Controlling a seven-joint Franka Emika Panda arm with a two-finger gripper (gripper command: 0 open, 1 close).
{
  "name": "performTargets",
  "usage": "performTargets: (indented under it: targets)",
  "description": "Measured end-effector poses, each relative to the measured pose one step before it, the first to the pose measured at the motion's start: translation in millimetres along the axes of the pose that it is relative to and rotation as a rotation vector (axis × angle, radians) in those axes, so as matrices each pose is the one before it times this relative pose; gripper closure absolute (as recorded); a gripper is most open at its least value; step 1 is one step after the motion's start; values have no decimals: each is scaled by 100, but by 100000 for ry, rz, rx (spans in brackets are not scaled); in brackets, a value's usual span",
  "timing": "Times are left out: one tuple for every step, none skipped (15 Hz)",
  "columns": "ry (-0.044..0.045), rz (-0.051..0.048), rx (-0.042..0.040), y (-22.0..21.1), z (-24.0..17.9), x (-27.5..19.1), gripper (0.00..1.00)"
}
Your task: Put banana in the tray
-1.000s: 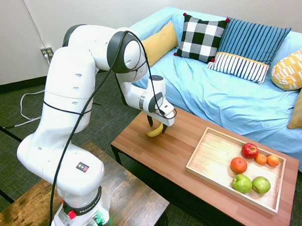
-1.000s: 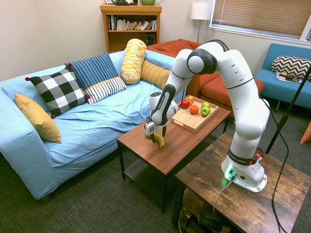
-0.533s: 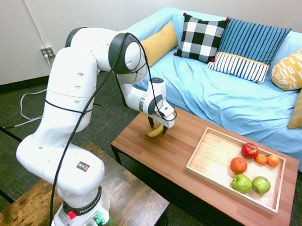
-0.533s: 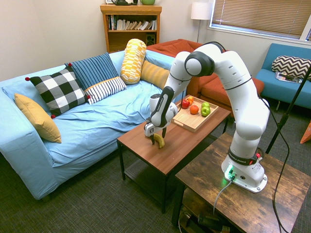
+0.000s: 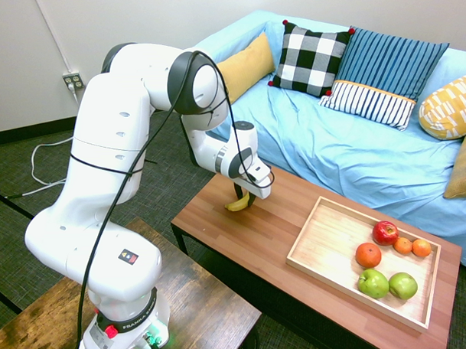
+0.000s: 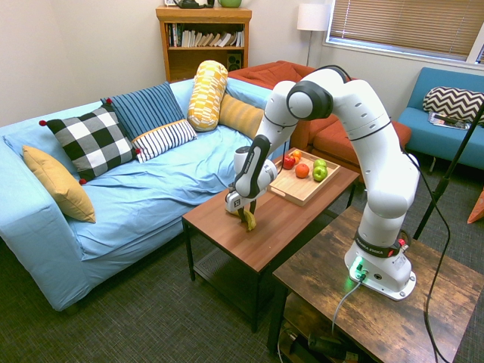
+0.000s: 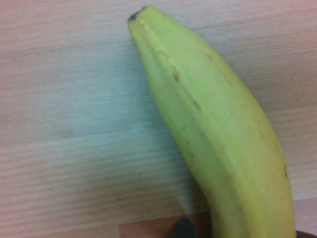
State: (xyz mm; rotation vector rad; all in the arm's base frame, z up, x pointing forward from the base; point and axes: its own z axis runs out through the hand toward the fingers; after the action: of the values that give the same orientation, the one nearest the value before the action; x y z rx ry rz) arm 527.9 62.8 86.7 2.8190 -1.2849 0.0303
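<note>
**Gripper down on the banana at the table's end**

The gripper (image 5: pixel 244 202) points straight down over the brown table (image 5: pixel 258 242), and its two dark fingers stand on both sides of the banana (image 5: pixel 236 206). The fingers look partly closed around the fruit, but the pictures do not show clearly if they already press on it, so I cannot tell if it is held. The banana lies directly under the gripper, on the table top, in the left centre of the first exterior view. In the second exterior view the gripper (image 6: pixel 247 215) and the banana (image 6: pixel 248 221) are at the middle of the frame.

In the first exterior view the banana's long axis runs from lower left to upper right; one end shows to the left of the fingers. In the wrist view the banana (image 7: pixel 213 139) fills the right half of the picture, with its dark tip at the upper centre and its body going to the lower right edge.

The white arm bends from its base at lower left, over a high elbow, and comes down to the wrist. The tray (image 5: pixel 327 248) stands well apart at the right, with apples and oranges in its far right part. The blue sofa (image 5: pixel 355 155) is behind the table.
</note>
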Motion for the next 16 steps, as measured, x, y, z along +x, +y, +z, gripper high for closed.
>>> performTargets:
  targets:
    - [160,-335,-179,168,7,245,100]
    - [128,-539,-274,116,-12,225,100]
    - [137,-519,-129,-1,-80,238,100]
    - [479,-295,171,-78,-223,416,100]
    - [594,-43,262,-133,-458,579,100]
    - [289,36,-41,-138,-738,650,100]
    - [599,254,519,-132,-1043,675,100]
    - [765,624,732,4,-1325,740,100]
    - [859,845,770,113,-1398,831,100]
    - [1309,996,918,383,-1513,1104,100]
    - [1706,1407,836,812,-1392,1353,100]
    - [1439,1716,770,1168,-1179,1538,100]
    - [1445,1663,352,1519,-955,1746,100]
    - [1268,2080,49,1717,-662,1957,100]
    - [946,2323,219,1798,-518,2086,100]
    - [866,2850,-3,1752,-328,1986,100]
